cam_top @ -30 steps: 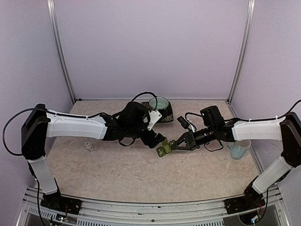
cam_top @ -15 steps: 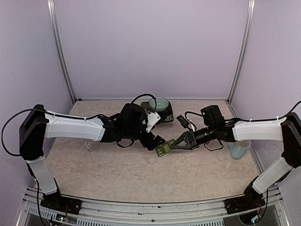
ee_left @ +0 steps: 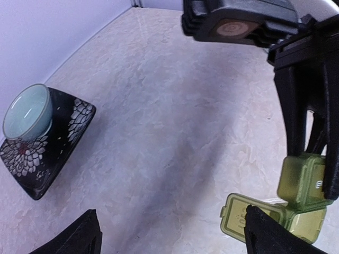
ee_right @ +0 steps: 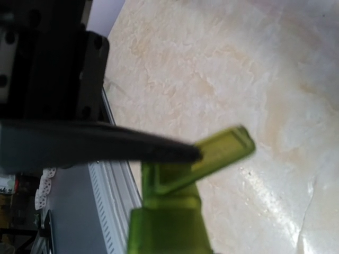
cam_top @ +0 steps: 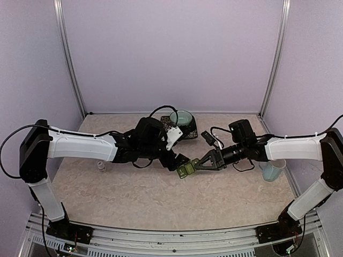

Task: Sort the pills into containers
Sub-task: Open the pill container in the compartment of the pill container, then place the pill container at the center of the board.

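The green strip of containers (cam_top: 186, 171) is mid-bench, right between the two arms. The right hand (cam_top: 196, 164) has it pinched, fingers clamped either side of an end compartment. One lid (ee_right: 222, 148) is flipped up in the right wrist view. I can't tell if the strip's bottom touches the bench (cam_top: 161, 198) or hangs just off it.

The left hand (ee_left: 169, 233) is just beside it, spread wide, nothing in it. I don't see pills in either hand. There's a small white thing (cam_top: 100, 166) over on the left, too tiny to call. Behind is the teal bowl (ee_left: 27, 112) on a dark patterned tray (ee_left: 63, 137), and the pale blue mug (cam_top: 272, 170) is off to the right.

My read: this is the prep step, getting lids open while the right hand steadies the strip. Next the left hand needs to flick another lid or go fetch pills, and the right should hold the strip level so nothing tips out.
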Motion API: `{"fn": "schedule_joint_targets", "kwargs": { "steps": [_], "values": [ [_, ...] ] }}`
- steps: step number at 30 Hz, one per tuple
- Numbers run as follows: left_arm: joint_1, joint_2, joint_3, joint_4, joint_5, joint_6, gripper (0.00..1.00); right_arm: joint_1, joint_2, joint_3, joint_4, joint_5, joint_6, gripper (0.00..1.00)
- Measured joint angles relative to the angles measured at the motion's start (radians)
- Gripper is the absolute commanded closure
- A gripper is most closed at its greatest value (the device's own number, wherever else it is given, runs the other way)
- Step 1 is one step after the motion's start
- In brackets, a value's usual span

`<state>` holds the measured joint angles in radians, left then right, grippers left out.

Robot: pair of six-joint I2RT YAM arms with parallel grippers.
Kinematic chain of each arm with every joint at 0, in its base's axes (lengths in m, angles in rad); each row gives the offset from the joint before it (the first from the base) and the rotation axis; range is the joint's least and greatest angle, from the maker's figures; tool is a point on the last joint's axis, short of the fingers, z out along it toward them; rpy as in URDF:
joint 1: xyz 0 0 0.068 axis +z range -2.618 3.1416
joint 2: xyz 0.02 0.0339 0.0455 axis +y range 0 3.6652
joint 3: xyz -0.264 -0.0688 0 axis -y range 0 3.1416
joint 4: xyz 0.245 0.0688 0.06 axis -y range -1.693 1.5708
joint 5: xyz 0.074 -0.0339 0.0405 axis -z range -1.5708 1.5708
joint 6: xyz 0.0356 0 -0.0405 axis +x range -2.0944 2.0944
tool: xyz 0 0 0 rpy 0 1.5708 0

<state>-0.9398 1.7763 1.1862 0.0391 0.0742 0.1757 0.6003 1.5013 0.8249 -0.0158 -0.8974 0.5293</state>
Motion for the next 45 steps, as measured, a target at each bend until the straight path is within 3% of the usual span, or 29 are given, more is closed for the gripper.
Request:
{"fn": "schedule_joint_targets", "kwargs": {
  "steps": [6, 15, 27, 40, 45],
  "values": [
    [0.014, -0.094, -0.120, 0.070, -0.179, -0.066, 0.02, 0.000, 0.029, 0.002, 0.030, 0.010, 0.035, 0.94],
    [0.087, -0.371, -0.279, 0.175, -0.404, -0.246, 0.01, 0.000, 0.236, 0.111, 0.112, 0.087, 0.160, 0.92],
    [0.113, -0.629, -0.448, 0.114, -0.581, -0.462, 0.01, 0.002, 0.499, 0.311, 0.248, 0.211, 0.383, 0.89],
    [0.121, -0.671, -0.475, 0.047, -0.641, -0.528, 0.01, 0.035, 0.570, 0.320, 0.323, 0.298, 0.570, 0.77],
    [0.125, -0.671, -0.475, 0.042, -0.643, -0.533, 0.01, 0.035, 0.579, 0.325, 0.321, 0.311, 0.590, 0.55]
  ]
}}
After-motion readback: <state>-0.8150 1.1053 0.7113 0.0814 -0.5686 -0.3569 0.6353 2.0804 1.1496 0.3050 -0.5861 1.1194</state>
